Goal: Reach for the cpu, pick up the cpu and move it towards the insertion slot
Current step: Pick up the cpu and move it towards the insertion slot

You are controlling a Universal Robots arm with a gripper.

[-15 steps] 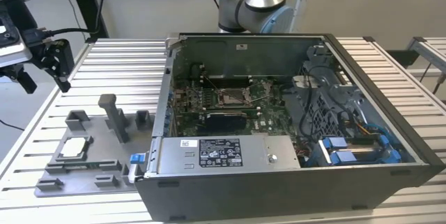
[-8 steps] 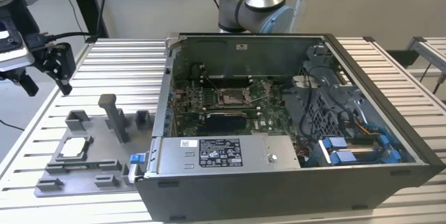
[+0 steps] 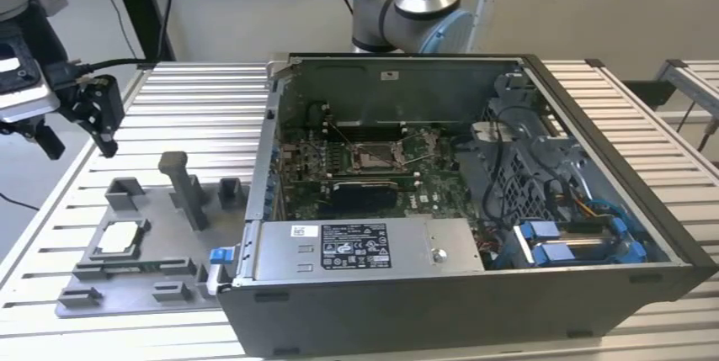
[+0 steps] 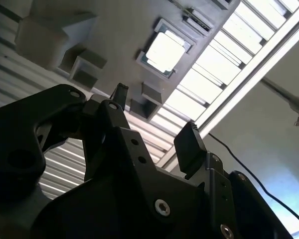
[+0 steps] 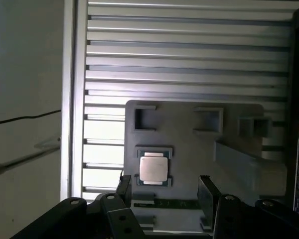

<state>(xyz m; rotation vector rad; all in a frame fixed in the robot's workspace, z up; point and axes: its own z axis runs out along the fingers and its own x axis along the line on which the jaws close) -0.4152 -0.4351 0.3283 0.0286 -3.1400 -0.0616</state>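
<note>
cpu (image 5: 153,168) position decides the reach: it lies flat in a shallow square pocket of the grey tray (image 5: 189,144), below the gripper (image 5: 165,191) and well apart from it. in the first wrist view it sits between the lines of the two black fingers (image 5: 208,196), a little closer to one than the other. being square, it has no long axis; its edges run parallel to the pocket walls. the jaws stand wide apart with nothing between them. in the exterior view the gripper hangs over the slatted metal table (image 3: 191,108), above the tray and toward the exterior view's left of it, while the insertion slot (image 3: 376,156) lies well off toward the exterior view's right, inside the open computer case (image 3: 450,302). the cpu's top is pale, smooth and bright; the tray is matt moulded plastic with raised blocks and a tall post (image 3: 185,188); the insertion slot is a silver frame around a dark centre on the green motherboard (image 3: 298,183).
</note>
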